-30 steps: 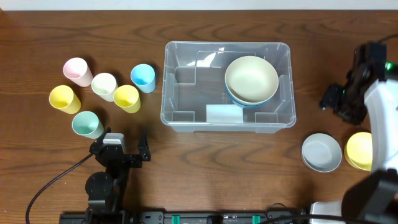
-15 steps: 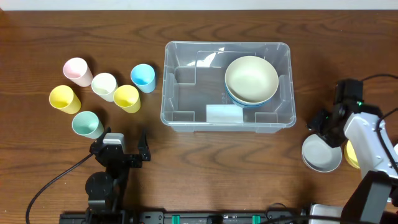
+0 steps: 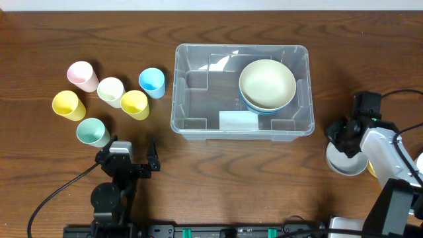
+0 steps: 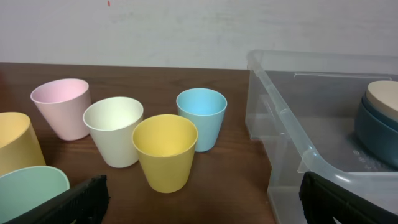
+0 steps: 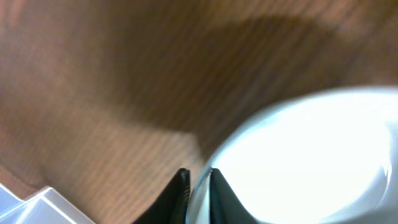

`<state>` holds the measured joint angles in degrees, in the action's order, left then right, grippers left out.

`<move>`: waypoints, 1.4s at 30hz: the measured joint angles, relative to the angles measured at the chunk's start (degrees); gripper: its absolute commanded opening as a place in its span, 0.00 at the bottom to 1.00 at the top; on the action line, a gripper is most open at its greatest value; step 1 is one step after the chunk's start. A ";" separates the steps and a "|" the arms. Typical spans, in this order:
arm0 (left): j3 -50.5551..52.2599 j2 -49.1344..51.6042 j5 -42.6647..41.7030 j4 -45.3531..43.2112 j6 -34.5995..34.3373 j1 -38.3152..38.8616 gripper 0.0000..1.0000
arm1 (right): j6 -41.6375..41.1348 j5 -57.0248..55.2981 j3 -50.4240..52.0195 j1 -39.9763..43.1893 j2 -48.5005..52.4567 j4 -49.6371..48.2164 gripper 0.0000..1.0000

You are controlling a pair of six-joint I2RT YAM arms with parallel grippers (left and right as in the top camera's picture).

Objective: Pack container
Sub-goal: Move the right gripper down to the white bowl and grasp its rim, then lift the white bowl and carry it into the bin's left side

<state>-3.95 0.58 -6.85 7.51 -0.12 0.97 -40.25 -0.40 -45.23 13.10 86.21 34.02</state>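
The clear container (image 3: 198,46) is sitting in the upper middle of the overhead frame on the brown desk (image 3: 218,178), with a white label (image 3: 237,121) showing on its base. In its right half, a cream bowl (image 3: 267,82) is resting in a blue bowl (image 3: 254,108).

At the lower right of the overhead frame, the right gripper (image 3: 340,135) is reaching down onto the left edge of a pale grey bowl (image 3: 347,164), which is lying well apart from the container. In the right wrist view the gripper (image 5: 198,173) is clenching that bowl (image 5: 305,155) by its rim, one finger inside and one outside.

At the lower left of the overhead frame, the left gripper (image 3: 129,155) is hanging released, fingers spread wide and grasping nothing.

Six cups are standing upright in the left part of the frame:
- a pink cup (image 3: 80,75)
- a white cup (image 3: 110,90)
- a light blue cup (image 3: 151,81), the one nearest the container
- a yellow cup (image 3: 135,103)
- a second yellow cup (image 3: 67,104)
- a mint cup (image 3: 91,132), just above the left gripper
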 measured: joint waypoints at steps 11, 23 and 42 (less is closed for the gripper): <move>0.00 0.00 0.00 0.00 0.00 0.00 0.98 | 3.87 -0.72 -0.02 0.02 -0.13 -15.89 0.02; 0.00 0.00 0.02 -0.02 0.00 0.00 0.98 | 12.28 14.58 -9.11 0.00 -0.20 -20.52 0.01; 0.00 0.00 0.00 -0.02 0.00 0.00 0.98 | 33.66 17.77 -38.73 -28.70 -5.77 -2.60 0.01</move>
<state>-3.95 0.58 -6.85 7.49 -0.12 0.97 -6.59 17.37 -83.96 -15.59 80.44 31.42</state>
